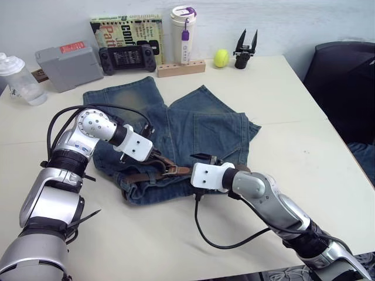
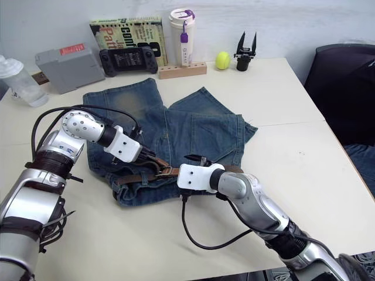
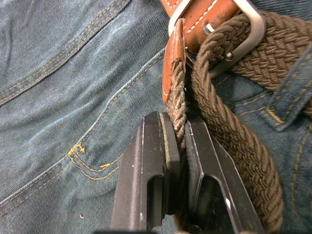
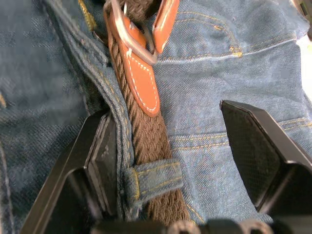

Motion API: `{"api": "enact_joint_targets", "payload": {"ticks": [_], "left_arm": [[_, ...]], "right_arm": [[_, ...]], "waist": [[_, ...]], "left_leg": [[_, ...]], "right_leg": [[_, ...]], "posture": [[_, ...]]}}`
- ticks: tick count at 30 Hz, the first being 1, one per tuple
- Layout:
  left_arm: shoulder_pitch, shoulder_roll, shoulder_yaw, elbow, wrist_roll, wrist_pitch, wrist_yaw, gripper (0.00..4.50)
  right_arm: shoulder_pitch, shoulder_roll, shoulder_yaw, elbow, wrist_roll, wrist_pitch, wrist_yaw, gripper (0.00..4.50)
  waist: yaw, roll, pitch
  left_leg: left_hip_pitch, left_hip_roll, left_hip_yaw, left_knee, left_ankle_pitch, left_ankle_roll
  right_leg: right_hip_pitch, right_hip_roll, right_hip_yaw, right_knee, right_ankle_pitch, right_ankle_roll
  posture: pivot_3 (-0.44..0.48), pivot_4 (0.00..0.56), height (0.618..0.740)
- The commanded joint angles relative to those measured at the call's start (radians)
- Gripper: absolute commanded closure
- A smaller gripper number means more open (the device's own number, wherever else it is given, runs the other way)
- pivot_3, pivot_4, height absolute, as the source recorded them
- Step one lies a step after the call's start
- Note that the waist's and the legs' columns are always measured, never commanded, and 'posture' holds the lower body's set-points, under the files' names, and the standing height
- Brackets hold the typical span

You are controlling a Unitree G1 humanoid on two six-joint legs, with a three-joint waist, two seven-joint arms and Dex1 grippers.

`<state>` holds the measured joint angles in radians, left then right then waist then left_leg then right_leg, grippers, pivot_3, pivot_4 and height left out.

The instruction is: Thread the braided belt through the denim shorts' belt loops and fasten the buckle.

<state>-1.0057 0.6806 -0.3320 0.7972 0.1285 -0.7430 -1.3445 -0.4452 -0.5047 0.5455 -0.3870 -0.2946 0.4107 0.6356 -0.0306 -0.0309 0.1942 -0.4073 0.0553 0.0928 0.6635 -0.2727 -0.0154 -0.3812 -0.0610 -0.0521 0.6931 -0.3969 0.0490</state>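
The denim shorts lie flat on the cream table, waistband toward me. The braided belt runs along the waistband, and its silver buckle with the tan leather tab sits at the middle front. My left gripper is shut on the brown braided strap just below the leather end piece. My right gripper is open, with one finger on each side of the belt. There the strap passes under a belt loop. The leather tip is beside the buckle frame.
Along the table's far edge stand a grey box, a game controller, a book, a white tumbler, a wooden block, a green ball and a spare black gripper. A plastic bottle stands far left and a black chair on the right.
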Motion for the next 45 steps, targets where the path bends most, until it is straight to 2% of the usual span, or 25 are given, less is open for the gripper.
{"api": "enact_joint_targets", "payload": {"ticks": [1, 7, 8, 10, 12, 14, 17, 18, 26, 33, 45], "left_arm": [[-0.029, 0.011, 0.014, 0.004, 0.004, 0.001, 0.013, 4.50], [-0.043, 0.000, 0.011, 0.017, 0.004, 0.002, 0.017, 4.50], [-0.044, -0.001, 0.009, 0.019, 0.004, 0.000, 0.016, 4.50], [-0.047, -0.003, 0.008, 0.022, 0.005, -0.002, 0.016, 4.50], [-0.053, -0.003, 0.008, 0.027, 0.006, -0.004, 0.016, 4.50], [-0.060, 0.000, 0.005, 0.035, 0.015, -0.015, 0.019, 4.50], [-0.066, 0.002, 0.004, 0.043, 0.018, -0.019, 0.019, 4.50], [-0.068, 0.003, 0.004, 0.046, 0.020, -0.020, 0.020, 4.50], [-0.073, 0.002, 0.004, 0.068, 0.029, -0.026, 0.026, 4.50], [-0.076, -0.018, 0.014, 0.064, 0.010, 0.001, 0.032, 4.50], [-0.013, -0.084, 0.072, -0.109, -0.132, 0.232, -0.041, 4.50]], "right_arm": [[-0.004, 0.014, -0.011, -0.033, -0.011, -0.043, 0.011, 1.22], [0.001, 0.037, -0.002, -0.021, -0.027, -0.068, 0.016, 1.22], [0.002, 0.040, -0.003, -0.011, -0.031, -0.074, 0.013, 1.60], [0.006, 0.045, -0.005, 0.004, -0.031, -0.077, 0.012, 1.94], [0.015, 0.052, -0.013, 0.011, -0.024, -0.074, 0.003, 2.94], [0.023, 0.059, -0.027, 0.014, -0.020, -0.068, -0.012, 3.36], [0.029, 0.070, -0.050, 0.018, -0.018, -0.062, -0.035, 4.39], [0.029, 0.076, -0.060, 0.020, -0.019, -0.060, -0.046, 4.48], [0.046, 0.135, -0.115, 0.011, -0.028, -0.049, -0.116, 4.49], [0.050, 0.159, -0.105, 0.003, -0.038, -0.049, -0.118, 4.49], [0.059, 0.159, -0.093, 0.009, -0.053, -0.059, -0.108, 4.49]], "waist": [[0.001, 0.000, 0.000], [0.001, 0.000, 0.000], [0.001, 0.000, 0.000], [0.001, 0.000, 0.000], [0.001, 0.000, 0.000], [0.001, 0.000, 0.000], [0.001, 0.000, 0.000], [0.001, 0.000, 0.000], [0.003, 0.000, 0.000], [0.003, 0.000, 0.000], [0.002, 0.000, 0.000]], "left_leg": [[0.000, 0.000, 0.000, 0.000, 0.000, 0.000], [0.000, 0.000, 0.000, 0.001, 0.000, 0.000], [0.000, 0.000, 0.000, 0.001, 0.000, 0.000], [0.000, 0.000, 0.000, 0.001, 0.000, 0.000], [0.000, 0.000, 0.000, 0.001, 0.000, 0.000], [0.000, 0.000, 0.000, 0.001, 0.000, 0.000], [0.000, 0.000, 0.000, 0.001, 0.000, 0.000], [0.000, 0.000, 0.000, 0.001, 0.000, 0.000], [0.000, 0.000, 0.000, 0.003, 0.001, 0.000], [0.000, 0.000, 0.000, 0.003, 0.001, 0.000], [0.000, 0.000, 0.000, 0.004, 0.001, 0.000]], "right_leg": [[0.000, 0.000, 0.000, 0.000, 0.000, 0.000], [0.000, 0.000, 0.000, 0.001, 0.000, 0.000], [0.000, 0.000, 0.000, 0.001, 0.000, 0.000], [0.000, 0.000, 0.000, 0.001, 0.000, 0.000], [0.000, 0.000, 0.000, 0.001, 0.000, 0.000], [0.000, 0.000, 0.000, 0.001, 0.000, 0.000], [0.000, 0.000, 0.000, 0.001, 0.000, 0.000], [0.000, 0.000, 0.000, 0.001, 0.000, 0.000], [-0.001, 0.000, 0.000, 0.004, 0.000, 0.000], [-0.001, 0.000, 0.000, 0.004, 0.000, 0.000], [-0.001, 0.000, 0.000, 0.005, 0.000, 0.000]], "posture": [[0.000, 0.150, 0.693], [0.000, 0.150, 0.693], [0.000, 0.150, 0.693], [0.000, 0.150, 0.693], [0.000, 0.150, 0.693], [0.000, 0.150, 0.693], [0.000, 0.150, 0.693], [0.000, 0.150, 0.693], [0.000, 0.150, 0.693], [0.000, 0.150, 0.693], [0.000, 0.150, 0.693]]}}
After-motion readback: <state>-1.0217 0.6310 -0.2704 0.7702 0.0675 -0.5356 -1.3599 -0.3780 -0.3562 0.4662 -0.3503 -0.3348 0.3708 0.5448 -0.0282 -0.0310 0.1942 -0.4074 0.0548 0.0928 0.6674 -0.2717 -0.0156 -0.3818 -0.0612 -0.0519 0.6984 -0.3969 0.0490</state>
